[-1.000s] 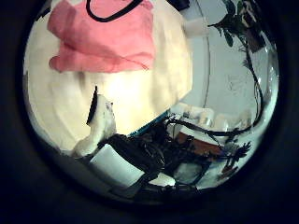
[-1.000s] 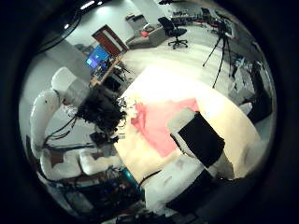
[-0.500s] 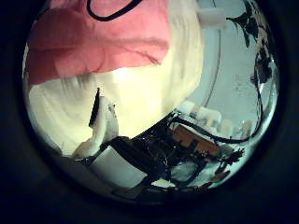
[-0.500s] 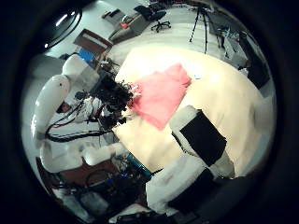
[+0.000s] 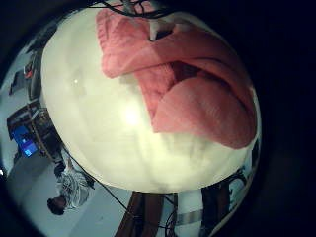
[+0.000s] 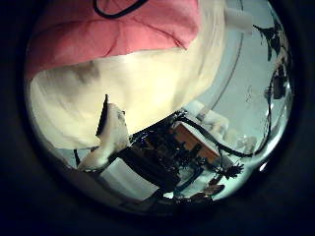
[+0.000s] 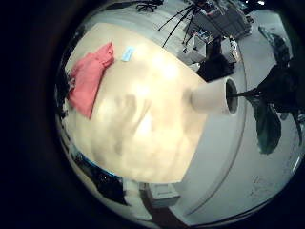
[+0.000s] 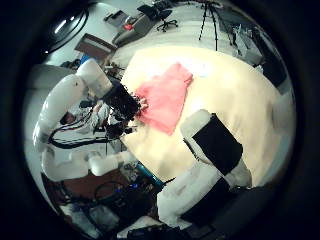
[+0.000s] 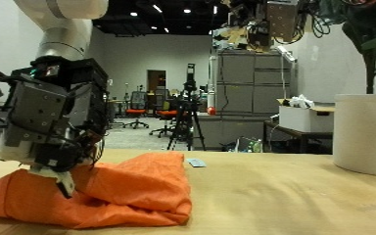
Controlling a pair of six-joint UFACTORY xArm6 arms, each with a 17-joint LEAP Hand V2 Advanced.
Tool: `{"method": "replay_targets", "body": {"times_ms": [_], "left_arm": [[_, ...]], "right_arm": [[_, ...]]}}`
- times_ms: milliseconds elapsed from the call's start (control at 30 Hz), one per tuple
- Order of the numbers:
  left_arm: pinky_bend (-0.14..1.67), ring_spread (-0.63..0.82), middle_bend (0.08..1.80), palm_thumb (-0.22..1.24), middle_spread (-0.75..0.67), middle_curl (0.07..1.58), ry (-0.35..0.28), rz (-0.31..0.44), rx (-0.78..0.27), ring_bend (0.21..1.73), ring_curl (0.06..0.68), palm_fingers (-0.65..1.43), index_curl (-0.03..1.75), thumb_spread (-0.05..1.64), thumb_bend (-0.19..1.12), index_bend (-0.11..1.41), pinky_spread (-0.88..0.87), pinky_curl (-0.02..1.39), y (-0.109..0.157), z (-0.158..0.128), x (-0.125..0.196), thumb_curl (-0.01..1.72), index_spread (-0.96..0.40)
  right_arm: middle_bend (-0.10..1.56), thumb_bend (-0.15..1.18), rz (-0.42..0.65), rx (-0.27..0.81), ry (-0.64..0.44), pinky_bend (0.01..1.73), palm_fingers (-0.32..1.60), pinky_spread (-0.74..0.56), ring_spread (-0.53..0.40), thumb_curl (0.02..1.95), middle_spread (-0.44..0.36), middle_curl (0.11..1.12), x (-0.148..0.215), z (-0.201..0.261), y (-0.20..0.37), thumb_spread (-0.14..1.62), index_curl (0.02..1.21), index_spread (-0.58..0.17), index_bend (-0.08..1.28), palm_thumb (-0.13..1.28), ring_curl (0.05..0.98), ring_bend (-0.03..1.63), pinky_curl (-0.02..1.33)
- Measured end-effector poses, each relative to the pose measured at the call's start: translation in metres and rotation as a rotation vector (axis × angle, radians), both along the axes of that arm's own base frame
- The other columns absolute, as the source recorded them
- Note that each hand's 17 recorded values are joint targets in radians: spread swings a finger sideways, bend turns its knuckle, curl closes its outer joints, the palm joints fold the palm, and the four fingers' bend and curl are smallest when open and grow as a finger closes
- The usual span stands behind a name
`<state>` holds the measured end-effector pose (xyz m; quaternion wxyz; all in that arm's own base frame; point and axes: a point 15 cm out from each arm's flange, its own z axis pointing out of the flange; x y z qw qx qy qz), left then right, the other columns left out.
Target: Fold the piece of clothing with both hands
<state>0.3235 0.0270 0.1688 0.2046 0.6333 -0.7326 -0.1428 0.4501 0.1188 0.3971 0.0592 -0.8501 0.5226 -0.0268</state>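
Lower left of the outside view: 1 hand (image 9: 51,122) rests fingers (image 9: 66,181) on the orange-pink garment (image 9: 110,191), grip not discernible. Garment lies bunched on the wooden table (image 9: 293,201). White pot (image 9: 365,132) stands far right.

1. We see an orange-pink, soft, matt cloth garment (image 9: 104,191) with a towel-like nap.
2. Under the garment, we see a pale, smooth, matt wooden tabletop (image 9: 305,201).
3. Beside the garment, hard black-and-white plastic hand (image 9: 45,113).
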Motion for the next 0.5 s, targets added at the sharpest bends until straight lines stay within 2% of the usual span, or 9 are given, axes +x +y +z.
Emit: {"method": "replay_targets", "body": {"times_ms": [100,333,500], "left_arm": [[0.3,0.52,0.18,0.55,0.38,0.27,-0.056,-0.002,0.001,0.43,0.229,-0.06,0.26,1.28,-0.01,0.14,0.49,0.33,-0.001,0.025,0.004,0.43,0.2],[0.29,0.52,0.18,0.55,0.37,0.27,-0.255,0.001,-0.014,0.43,0.228,-0.04,0.25,1.28,-0.01,0.15,0.49,0.32,-0.012,0.102,0.009,0.42,0.19],[0.29,0.52,0.19,0.55,0.35,0.28,-0.304,0.016,-0.001,0.43,0.23,-0.03,0.26,1.27,-0.01,0.15,0.49,0.32,-0.013,0.147,-0.008,0.42,0.17]], "right_arm": [[0.25,0.0,0.001,-0.003,0.012,0.38,0.22,0.32,0.147,0.24,0.024,0.35,-0.009,0.006,-0.002,1.55,0.31,-0.346,0.16,0.6,0.229,0.4,0.25],[0.24,-0.01,-0.009,-0.026,0.056,0.36,0.2,0.32,0.157,0.24,-0.012,0.35,-0.033,0.014,-0.016,1.54,0.31,-0.339,0.17,0.58,0.227,0.37,0.26],[0.22,-0.01,-0.046,-0.033,0.077,0.33,0.19,0.31,0.162,0.23,-0.031,0.35,-0.053,0.03,-0.039,1.53,0.31,-0.336,0.17,0.54,0.222,0.34,0.26]]}}
